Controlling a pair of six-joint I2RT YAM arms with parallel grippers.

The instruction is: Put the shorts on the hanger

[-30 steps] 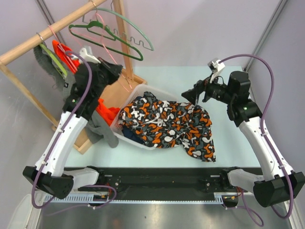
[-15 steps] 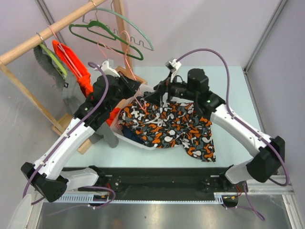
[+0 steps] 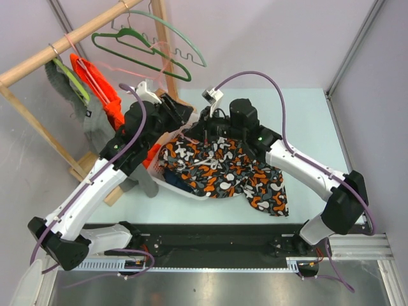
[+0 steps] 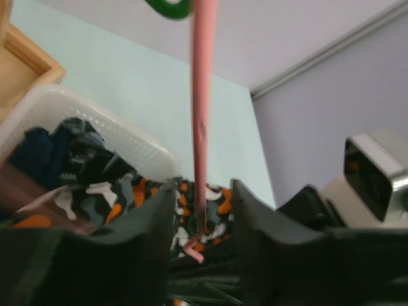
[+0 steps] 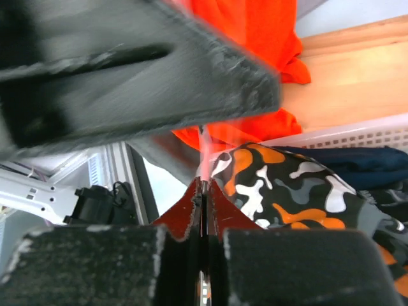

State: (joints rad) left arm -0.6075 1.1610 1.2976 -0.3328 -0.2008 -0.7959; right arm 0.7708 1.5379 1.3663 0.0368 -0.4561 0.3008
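The hanger (image 4: 199, 127) is seen between the parted jaws of the left pincer (image 4: 203, 197). Its wire is pinched by the closed right pincer (image 5: 204, 191), beside the shorts (image 5: 287, 185).

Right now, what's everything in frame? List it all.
shorts: one, dark with orange, white and grey blobs, spilling from basket onto table
pink hanger: one, pink wire, between both grippers
basket: one, white, table left
dark blue clothes: pile, in basket
dark green hanger: one, on rack
pale green hanger: one, on rack
orange garment: one, on rack
rack: one, wooden, far left
table: one, pale
left gripper: open around pink hanger
right gripper: shut on pink hanger
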